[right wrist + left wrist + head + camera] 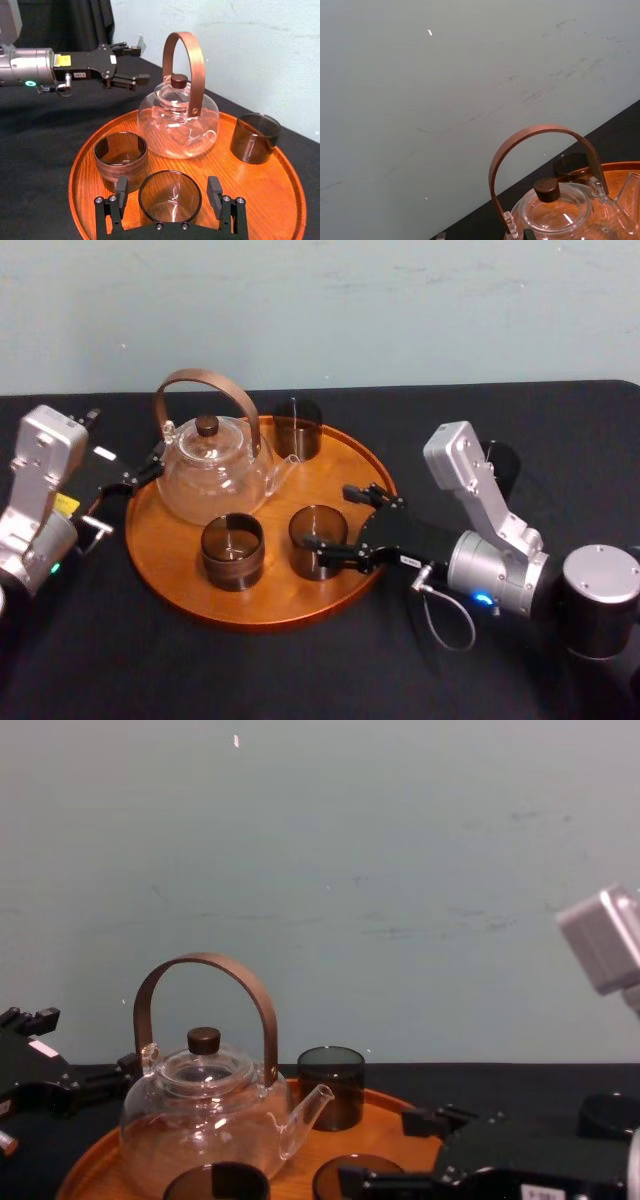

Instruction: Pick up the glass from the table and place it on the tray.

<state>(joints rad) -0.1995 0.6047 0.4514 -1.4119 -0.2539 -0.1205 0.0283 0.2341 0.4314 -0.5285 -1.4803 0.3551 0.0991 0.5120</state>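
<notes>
Nearest, over the flat matte black bench: right gripper, reaching in from the right across the near right rim of the large round orange-brown wooden tray. Fingers spread and released, one on each side of a short smoky-brown cylindrical glass. Apparently a thin gap on both sides in the right wrist view, so not clamping it. Stands upright on the tray's near part, already on the wood and not on the bench.

Just to its left, a second smoky-brown glass of the same kind, also upright on the tray and apart from the first. Behind the pair, toward the tray's left middle, a round clear glass teapot with a dark knob on its lid and an arched brown handle, spout pointing right.

Beside the tray's left rim, level with the teapot, left gripper over the bench, fingers parted with nothing between them.

At the tray's far edge, right of the teapot handle, a third smoky glass, upright. Beyond the bench, pale blue-green wall.
</notes>
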